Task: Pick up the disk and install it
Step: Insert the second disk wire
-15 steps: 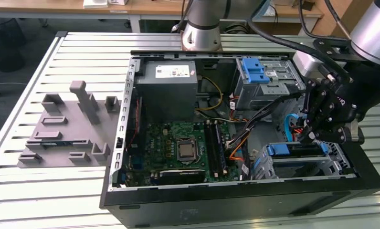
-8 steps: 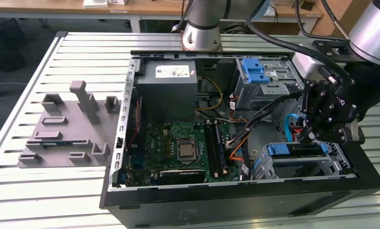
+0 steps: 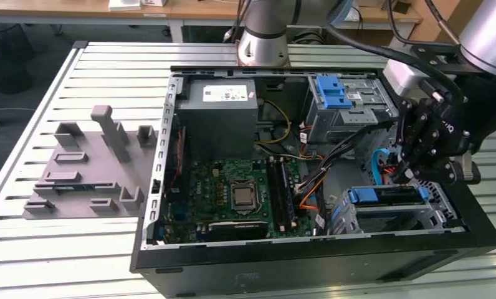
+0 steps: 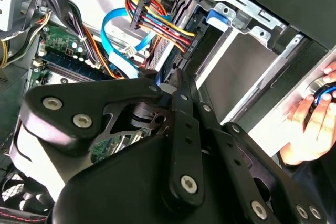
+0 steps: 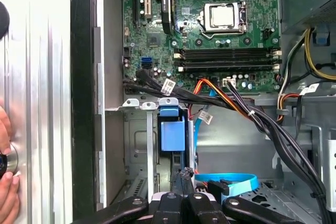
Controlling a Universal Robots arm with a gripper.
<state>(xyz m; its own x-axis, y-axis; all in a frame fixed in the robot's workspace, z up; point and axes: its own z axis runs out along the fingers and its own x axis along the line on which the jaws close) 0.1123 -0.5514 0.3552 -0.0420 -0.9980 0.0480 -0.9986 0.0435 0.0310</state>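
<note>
Blue-framed disk (image 3: 387, 197) edge-up in bay (image 3: 443, 215)

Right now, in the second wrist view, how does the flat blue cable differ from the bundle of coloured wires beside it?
The flat blue cable is a single wide ribbon of one colour. The bundle of coloured wires is several thin strands in red, yellow, orange and black. The flat blue cable bends in a loop, while the bundle of coloured wires runs nearly straight from a black connector. Both lie loose inside the open computer case.
</note>
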